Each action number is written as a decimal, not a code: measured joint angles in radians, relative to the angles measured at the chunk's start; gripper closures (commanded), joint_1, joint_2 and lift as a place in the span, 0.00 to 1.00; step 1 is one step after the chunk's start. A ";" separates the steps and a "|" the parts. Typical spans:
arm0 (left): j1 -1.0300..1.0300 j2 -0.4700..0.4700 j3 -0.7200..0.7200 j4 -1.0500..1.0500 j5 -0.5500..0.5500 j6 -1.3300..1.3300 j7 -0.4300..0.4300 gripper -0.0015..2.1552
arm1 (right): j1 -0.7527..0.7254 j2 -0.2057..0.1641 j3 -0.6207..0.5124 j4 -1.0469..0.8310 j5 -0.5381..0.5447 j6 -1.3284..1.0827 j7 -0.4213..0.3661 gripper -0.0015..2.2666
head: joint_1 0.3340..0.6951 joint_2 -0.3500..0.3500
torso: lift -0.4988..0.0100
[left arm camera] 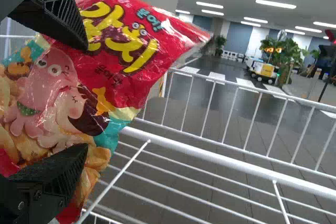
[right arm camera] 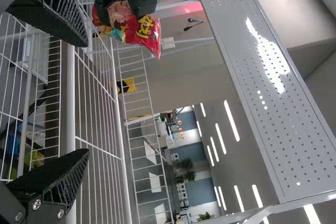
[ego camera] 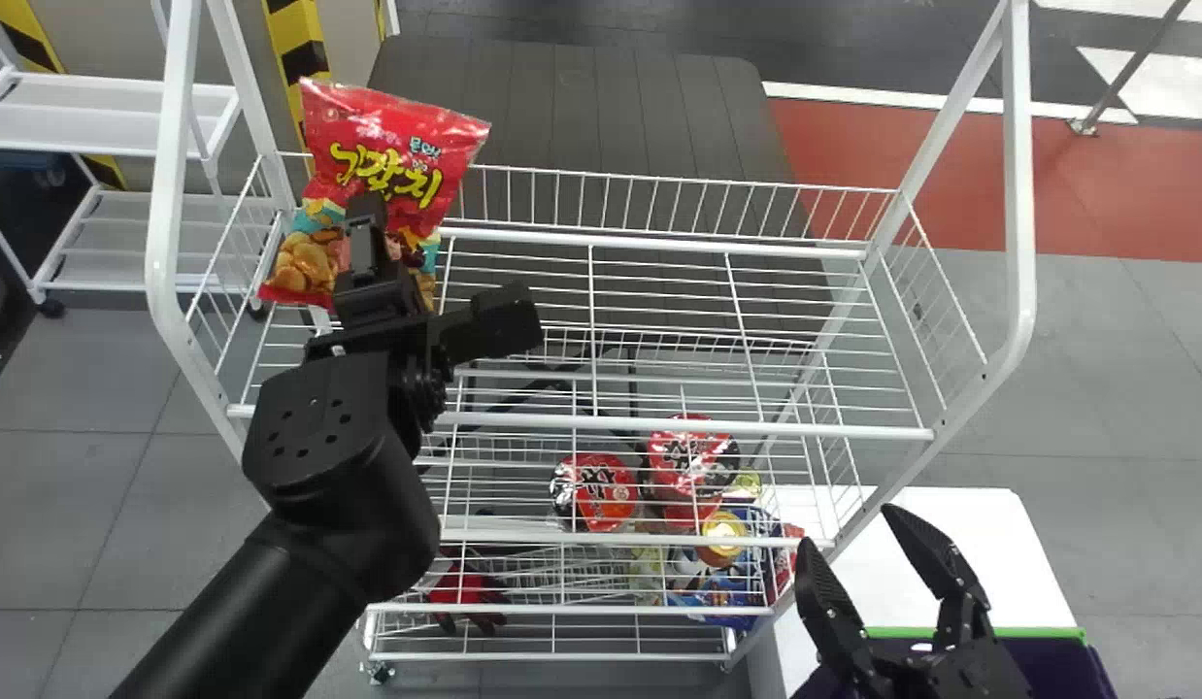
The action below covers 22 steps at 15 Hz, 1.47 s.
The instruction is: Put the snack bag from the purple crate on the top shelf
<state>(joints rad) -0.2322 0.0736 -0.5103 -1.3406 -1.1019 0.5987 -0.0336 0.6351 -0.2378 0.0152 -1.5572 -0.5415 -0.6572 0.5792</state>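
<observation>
The snack bag (ego camera: pixel 392 165) stands tilted at ten o'clock in the head view, at that end of the top shelf (ego camera: pixel 659 424), its upper end leaning toward one o'clock and rising past the wire rim. Whether its lower end rests on the shelf wires cannot be told.

The left gripper (ego camera: pixel 453 254) is over the same end of the shelf, with its jaws spread well apart. The bag reaches up from the gap between them, and one jaw crosses in front of its printed face. In the left wrist view, both jaws overlap the bag, which spans the gap between them without being squeezed; whether either touches it cannot be told.

The right gripper (ego camera: pixel 847 526) waits at four o'clock in the head view, near the white desk (ego camera: pixel 999 544) and the purple crate (ego camera: pixel 1048 633). Its jaws are spread too, with nothing between them.
</observation>
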 measured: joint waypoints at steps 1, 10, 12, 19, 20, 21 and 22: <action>-0.008 0.000 0.001 0.007 0.002 -0.005 0.008 0.08 | 0.003 0.000 -0.002 -0.004 0.000 0.000 0.000 0.04 | 1.00 0.35 | 0.98; -0.019 -0.011 0.012 0.051 0.017 -0.032 0.081 0.08 | 0.033 -0.006 -0.024 -0.039 -0.001 0.007 -0.001 0.04 | 1.00 0.34 | 0.98; 0.018 -0.008 0.017 0.009 0.009 -0.031 0.085 0.08 | 0.032 -0.006 -0.024 -0.041 -0.001 0.009 -0.001 0.04 | 1.00 0.34 | 0.98; 0.207 0.022 0.059 -0.308 -0.007 -0.009 0.066 0.07 | 0.037 -0.006 -0.026 -0.048 -0.003 0.003 -0.001 0.04 | 1.00 0.34 | 0.98; 0.264 0.034 0.078 -0.386 -0.007 -0.008 0.064 0.07 | 0.041 -0.006 -0.030 -0.060 -0.003 0.004 -0.001 0.04 | 1.00 0.35 | 0.98; 0.320 0.044 0.097 -0.457 -0.007 -0.007 0.064 0.07 | 0.047 -0.006 -0.035 -0.081 -0.002 0.011 -0.003 0.04 | 1.00 0.37 | 0.98; 0.374 0.051 0.119 -0.516 -0.002 -0.007 0.068 0.07 | 0.057 -0.006 -0.042 -0.115 0.004 0.032 -0.012 0.04 | 1.00 0.39 | 0.98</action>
<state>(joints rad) 0.1418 0.1246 -0.3915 -1.8569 -1.1044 0.5914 0.0340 0.6920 -0.2439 -0.0270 -1.6721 -0.5373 -0.6253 0.5671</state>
